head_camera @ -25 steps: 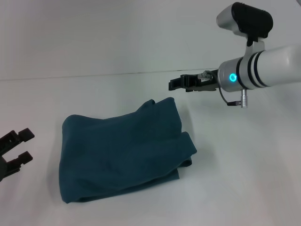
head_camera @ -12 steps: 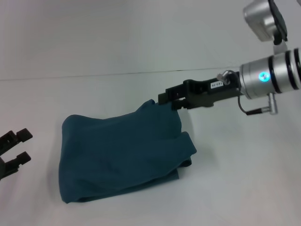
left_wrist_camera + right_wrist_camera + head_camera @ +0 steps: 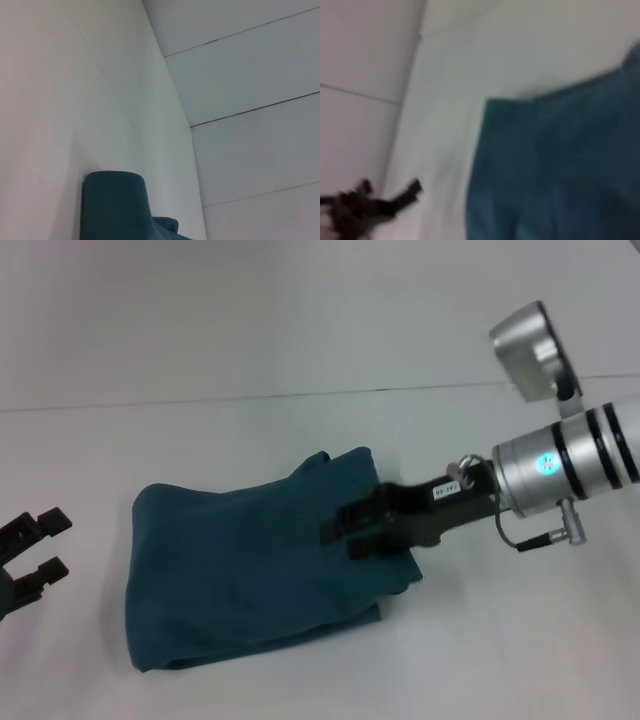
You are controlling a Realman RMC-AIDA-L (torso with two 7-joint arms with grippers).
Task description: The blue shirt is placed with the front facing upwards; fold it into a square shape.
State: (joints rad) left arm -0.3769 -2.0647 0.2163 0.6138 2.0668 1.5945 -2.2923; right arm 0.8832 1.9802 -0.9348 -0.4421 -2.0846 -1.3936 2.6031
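Reaching in from the right, the right end effector hangs over the right-hand part of the blue shirt in the head view. Its two dark fingers stand slightly apart and hold nothing, though whether they touch the cloth cannot be told. The shirt lies in the middle of the white table, already folded into a compact, roughly four-sided bundle with a rumpled far right corner and a loose layer showing along its right edge. No lettering or collar shows. Folding looks nearly finished; the step in hand is probably tidying that right side. The next move likely calls for pressing or pinching the loose edge and squaring it. The left end effector sits idle at the left edge of the table, fingers spread, well apart from the shirt.

From the left wrist view, only a rounded folded corner of the shirt shows on the table.

From the right wrist view, the shirt fills the near ground, its straight edge plain, with the left end effector farther off.
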